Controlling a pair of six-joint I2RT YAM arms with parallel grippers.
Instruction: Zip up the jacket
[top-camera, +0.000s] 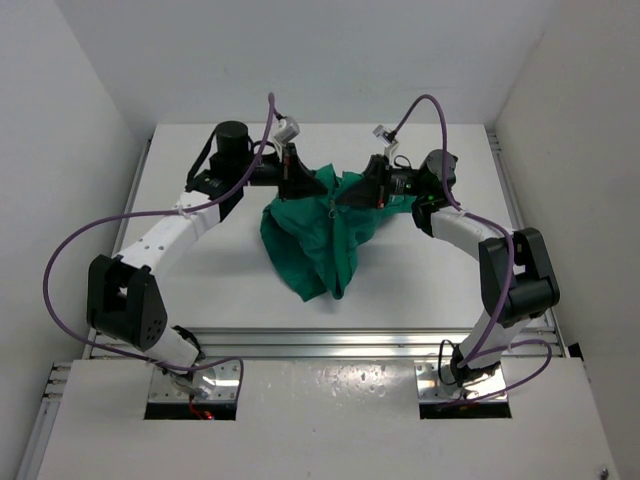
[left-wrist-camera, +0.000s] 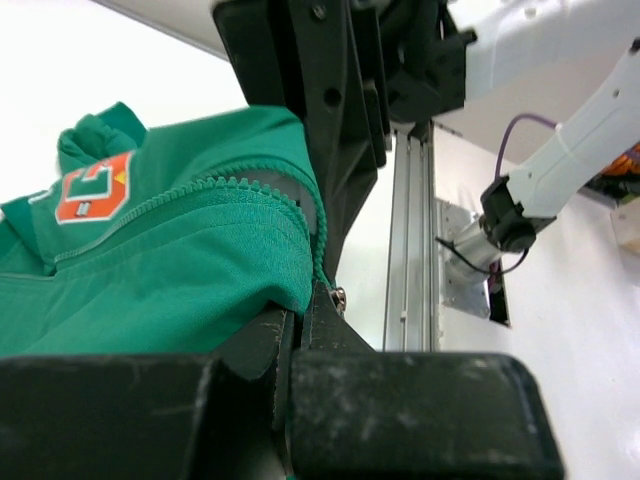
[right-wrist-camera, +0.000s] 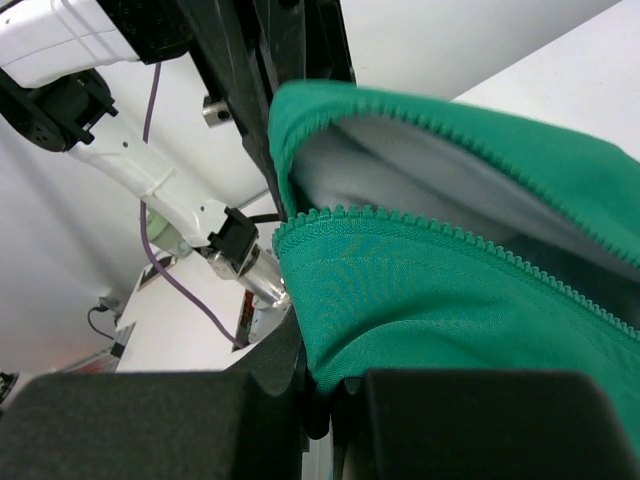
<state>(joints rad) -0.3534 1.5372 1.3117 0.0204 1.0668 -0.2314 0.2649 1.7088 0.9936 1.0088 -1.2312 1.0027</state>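
Two hands hold the green jacket (top-camera: 318, 240) up by its front edges near the middle of the white surface (top-camera: 430, 285), a little toward the far side. The left hand (top-camera: 296, 182) is pressed together on the jacket's left part as the top view shows it. Its wrist camera shows the fingers (left-wrist-camera: 318, 120) pinching the cloth right at a row of green zipper teeth (left-wrist-camera: 235, 184). A small metal piece (left-wrist-camera: 339, 297) sits just beside the lower finger: the zipper's pull. The orange letter G (left-wrist-camera: 92, 190) lies on the chest panel, farther from that grip. The right hand (top-camera: 372, 186) is likewise clamped on the opposite front edge, nipping the fabric where another row of teeth ends. Between the two rows in the right wrist view the pale grey lining (right-wrist-camera: 400, 165) shows, so the front is open there. Below the two grips the rest of the jacket hangs and lies crumpled on the surface, tapering toward the near edge. The hands are near each other but apart.
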